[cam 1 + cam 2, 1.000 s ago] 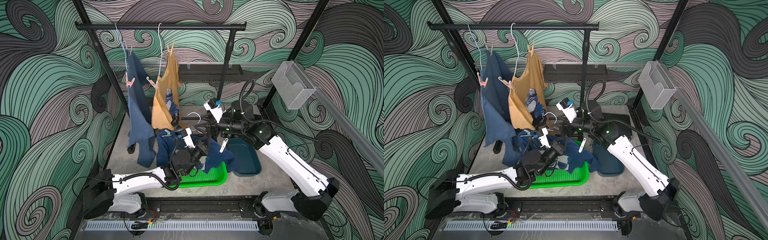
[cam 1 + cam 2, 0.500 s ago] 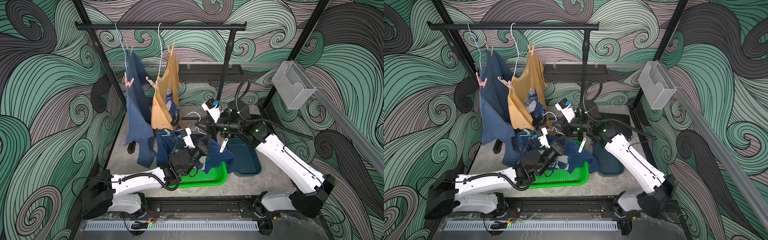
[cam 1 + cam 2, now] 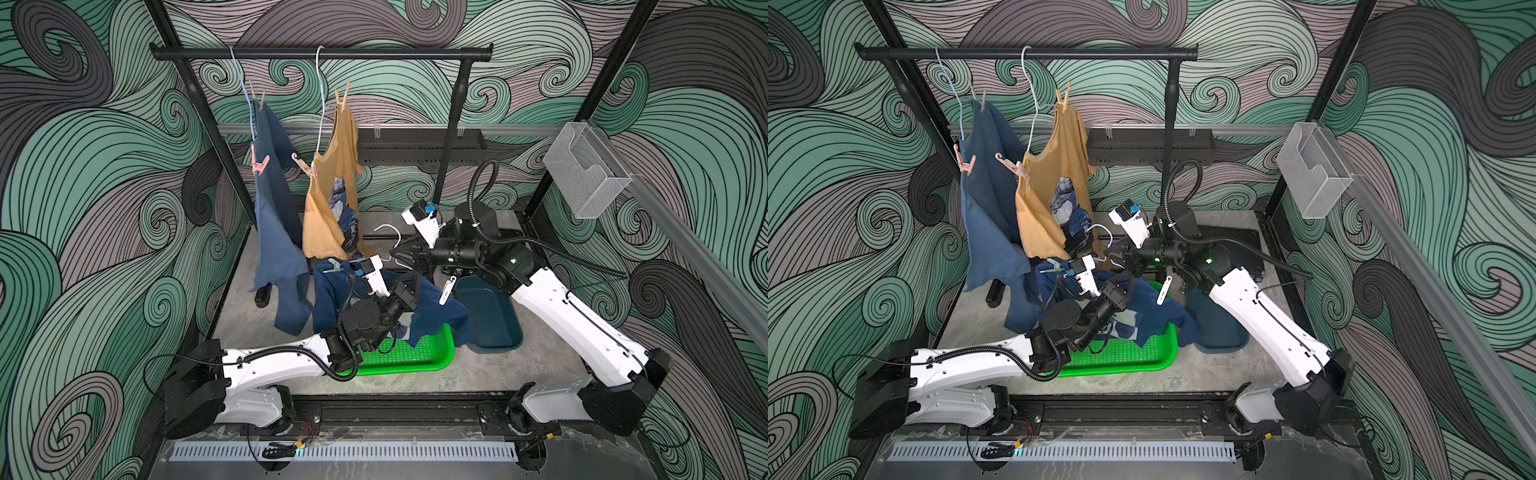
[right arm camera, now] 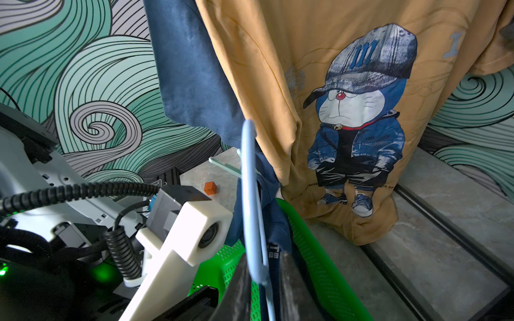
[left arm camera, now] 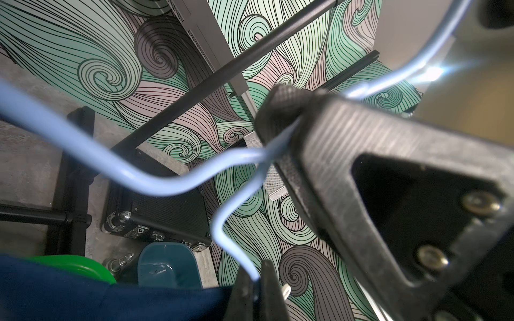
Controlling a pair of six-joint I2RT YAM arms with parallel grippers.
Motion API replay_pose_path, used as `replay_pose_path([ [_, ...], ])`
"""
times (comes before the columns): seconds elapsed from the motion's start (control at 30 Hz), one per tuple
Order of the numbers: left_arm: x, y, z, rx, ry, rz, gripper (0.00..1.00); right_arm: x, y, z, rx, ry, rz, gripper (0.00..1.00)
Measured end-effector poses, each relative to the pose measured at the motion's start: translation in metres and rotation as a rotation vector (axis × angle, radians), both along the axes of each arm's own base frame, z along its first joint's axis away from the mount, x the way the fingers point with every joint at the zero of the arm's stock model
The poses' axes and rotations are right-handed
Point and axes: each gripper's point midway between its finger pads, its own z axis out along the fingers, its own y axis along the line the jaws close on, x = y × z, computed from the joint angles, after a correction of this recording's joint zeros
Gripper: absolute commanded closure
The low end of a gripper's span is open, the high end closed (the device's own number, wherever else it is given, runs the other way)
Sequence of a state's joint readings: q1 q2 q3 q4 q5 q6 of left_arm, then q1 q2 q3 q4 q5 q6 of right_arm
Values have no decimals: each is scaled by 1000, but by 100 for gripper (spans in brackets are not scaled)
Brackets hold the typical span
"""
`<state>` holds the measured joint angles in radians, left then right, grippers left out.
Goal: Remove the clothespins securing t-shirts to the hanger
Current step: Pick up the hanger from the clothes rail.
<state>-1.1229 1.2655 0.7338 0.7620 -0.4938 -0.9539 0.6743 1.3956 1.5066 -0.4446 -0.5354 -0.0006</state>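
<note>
Nearest, the left gripper (image 5: 283, 130) is clamped on the pale blue hanger (image 5: 167, 184), holding it and its navy shirt (image 3: 436, 311) above the green basket (image 3: 415, 365). Just beyond, the right gripper (image 4: 261, 280) has moved in, and its jaws, wide a second ago, are closing around the same hanger wire, but only the left gripper grips it yet. The white clothespin (image 3: 446, 291) and teal clothespin (image 3: 332, 266) sit at that shirt's two shoulders. This looks like a steadying hold before one is pulled. Farther back, the blue shirt (image 3: 274, 232) and tan shirt (image 3: 320, 224) hang from the rail (image 3: 374, 54), each with a pink clothespin (image 3: 259, 162) in place.
</note>
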Motion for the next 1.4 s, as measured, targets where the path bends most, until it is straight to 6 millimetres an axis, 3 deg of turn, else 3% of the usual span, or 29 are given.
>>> replay_pose_path([
  [0.27, 0, 0, 0, 1, 0, 0, 100, 0, 5, -15, -18, 39, 20, 87],
  [0.4, 0, 0, 0, 1, 1, 0, 100, 1, 5, -18, -24, 34, 24, 100],
  [0.5, 0, 0, 0, -1, 1, -1, 100, 1, 4, -18, -24, 34, 21, 100],
  [0.53, 0, 0, 0, -1, 1, -1, 92, 1, 5, -18, -24, 32, 23, 100],
  [0.63, -1, 1, 2, -5, 0, 1, 47, -1, 5, -19, -29, 41, 27, 100],
  [0.7, -2, 2, -6, 18, 13, 3, 33, -2, 5, -18, -26, 36, 31, 100],
  [0.77, -2, 3, -13, 36, 28, 2, 29, -5, 4, -18, -33, 34, 35, 100],
  [0.97, -12, 22, -15, 75, 60, 1, 25, -9, 3, -20, -51, 15, 50, 100],
  [1.17, -27, 59, -11, 130, 74, 21, 25, -11, 2, -24, -72, 3, 64, 100],
  [1.4, -44, 101, -1, 344, -2, 49, 25, -12, -2, -28, -98, -8, 82, 100],
])
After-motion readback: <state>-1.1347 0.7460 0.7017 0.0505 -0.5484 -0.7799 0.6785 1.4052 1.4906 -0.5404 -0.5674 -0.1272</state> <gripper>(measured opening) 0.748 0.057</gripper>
